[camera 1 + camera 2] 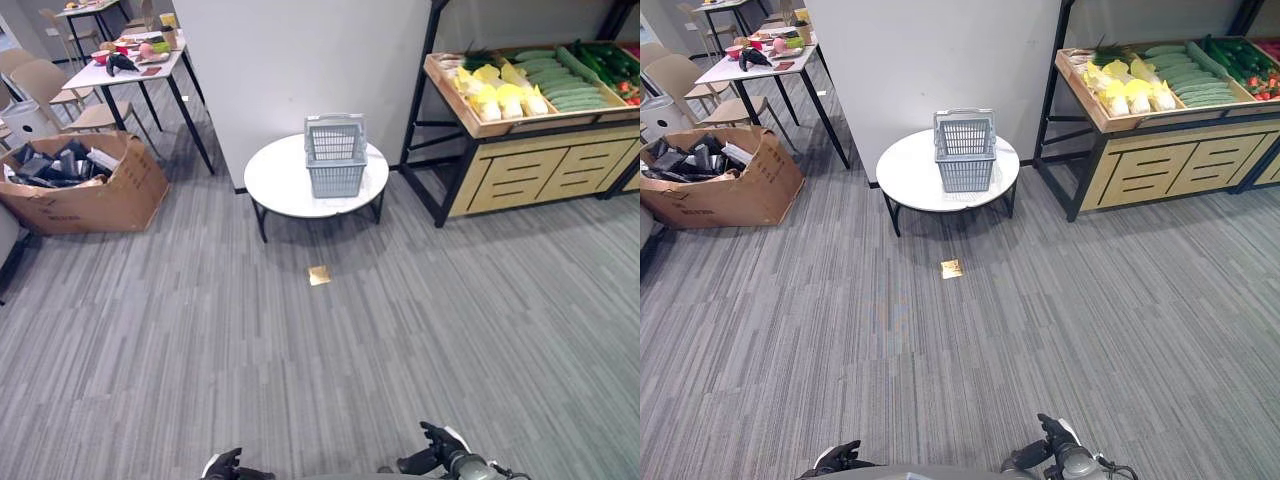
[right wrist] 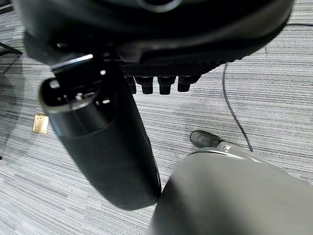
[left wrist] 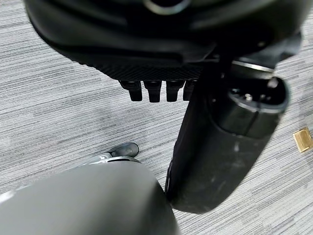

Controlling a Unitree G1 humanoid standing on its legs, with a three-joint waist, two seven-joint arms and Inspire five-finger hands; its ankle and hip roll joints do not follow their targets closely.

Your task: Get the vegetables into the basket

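We see both robot hands low and empty, left robot hand (image 1: 225,464) and right robot hand (image 1: 437,445) relaxed; the basket (image 1: 335,155) sits on the tabletop (image 1: 280,185) far ahead, vegetables (image 1: 545,82) beyond the right one.

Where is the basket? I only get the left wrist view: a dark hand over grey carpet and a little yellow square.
Observer: The grey basket stands on a round white table ahead of the robot, by the wall.
Operator: Anything in it?
Observer: It looks empty.
Operator: And the vegetables?
Observer: They are on a wooden produce stand to the table's right: green cucumbers and yellow vegetables I cannot name.
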